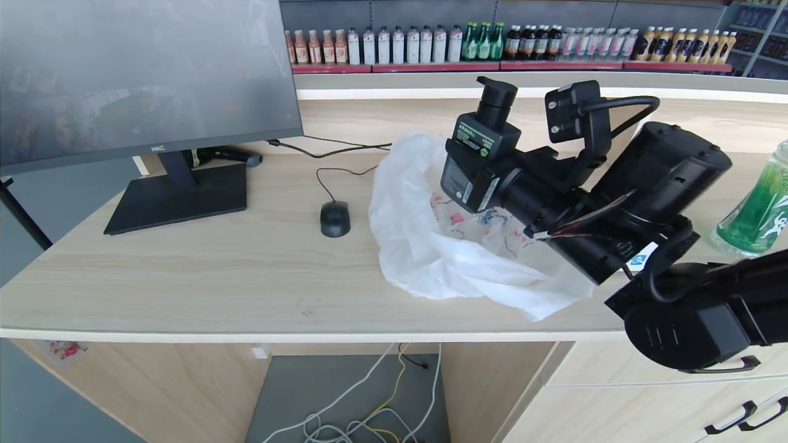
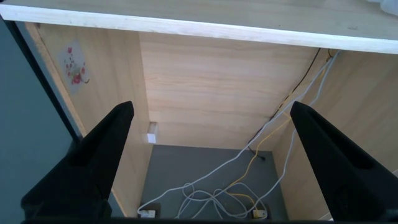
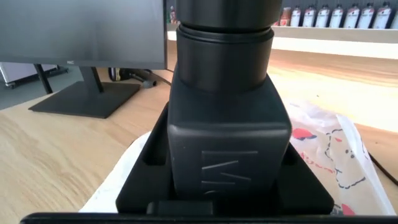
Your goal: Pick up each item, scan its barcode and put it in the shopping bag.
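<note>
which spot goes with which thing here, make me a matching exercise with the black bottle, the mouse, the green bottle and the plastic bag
Things
1. black square plastic bottle
2. black computer mouse
3. green clear plastic bottle
4. white plastic shopping bag

Places
A. at the right end of the wooden counter
B. crumpled on the counter, below the held bottle
C. gripped by the right end effector
D. on the counter between the black monitor stand and the bag

Pairs: 1-C, 2-D, 3-A, 4-B
</note>
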Robot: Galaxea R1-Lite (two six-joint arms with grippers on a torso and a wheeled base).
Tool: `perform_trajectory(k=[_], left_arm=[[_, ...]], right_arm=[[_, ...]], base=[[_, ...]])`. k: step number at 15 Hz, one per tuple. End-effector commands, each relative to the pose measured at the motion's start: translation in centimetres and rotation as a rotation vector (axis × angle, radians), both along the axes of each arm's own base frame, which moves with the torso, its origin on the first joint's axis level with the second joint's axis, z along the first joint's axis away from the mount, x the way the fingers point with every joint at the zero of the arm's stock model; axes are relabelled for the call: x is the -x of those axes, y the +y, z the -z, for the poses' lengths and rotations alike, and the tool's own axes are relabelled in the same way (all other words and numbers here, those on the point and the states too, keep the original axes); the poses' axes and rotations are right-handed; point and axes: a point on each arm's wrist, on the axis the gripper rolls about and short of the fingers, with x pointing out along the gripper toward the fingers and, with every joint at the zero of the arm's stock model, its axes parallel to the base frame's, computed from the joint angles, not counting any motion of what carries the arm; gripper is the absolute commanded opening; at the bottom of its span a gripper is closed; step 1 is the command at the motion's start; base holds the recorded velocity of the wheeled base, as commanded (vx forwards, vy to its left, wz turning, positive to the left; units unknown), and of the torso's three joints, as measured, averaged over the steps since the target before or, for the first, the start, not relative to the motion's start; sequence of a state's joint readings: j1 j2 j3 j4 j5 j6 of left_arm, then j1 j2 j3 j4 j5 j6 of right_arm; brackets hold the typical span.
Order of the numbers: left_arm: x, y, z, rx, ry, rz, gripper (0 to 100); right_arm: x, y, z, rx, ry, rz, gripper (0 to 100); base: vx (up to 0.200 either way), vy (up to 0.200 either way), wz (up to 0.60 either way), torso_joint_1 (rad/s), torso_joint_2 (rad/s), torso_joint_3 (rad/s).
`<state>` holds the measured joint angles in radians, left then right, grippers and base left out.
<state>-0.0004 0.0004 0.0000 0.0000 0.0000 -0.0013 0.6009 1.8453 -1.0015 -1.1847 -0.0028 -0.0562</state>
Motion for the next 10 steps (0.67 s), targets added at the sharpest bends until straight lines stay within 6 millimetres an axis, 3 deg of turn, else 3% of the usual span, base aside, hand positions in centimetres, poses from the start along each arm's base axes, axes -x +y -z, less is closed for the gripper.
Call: perform_trajectory(k=[1,4,10], left_arm=[[0.0,0.0,0.0,0.000,0.000,0.000,100],[0.0,0.0,0.0,0.000,0.000,0.001,100],[0.0,0.0,0.0,0.000,0.000,0.001,100]], right_arm=[[-0.6,0.4,-2.0,0.003,-0.007,0.002,0],[-1.3,0.8,-2.4,0.060,0.032,0.013,0],[-4.3,0.6,1.2,0.235,0.006,-0.043,0]], base=[[0.000,0.000,0.00,0.000,0.00,0.000],[0.000,0.000,0.00,0.000,0.00,0.000],[0.000,0.000,0.00,0.000,0.00,0.000]])
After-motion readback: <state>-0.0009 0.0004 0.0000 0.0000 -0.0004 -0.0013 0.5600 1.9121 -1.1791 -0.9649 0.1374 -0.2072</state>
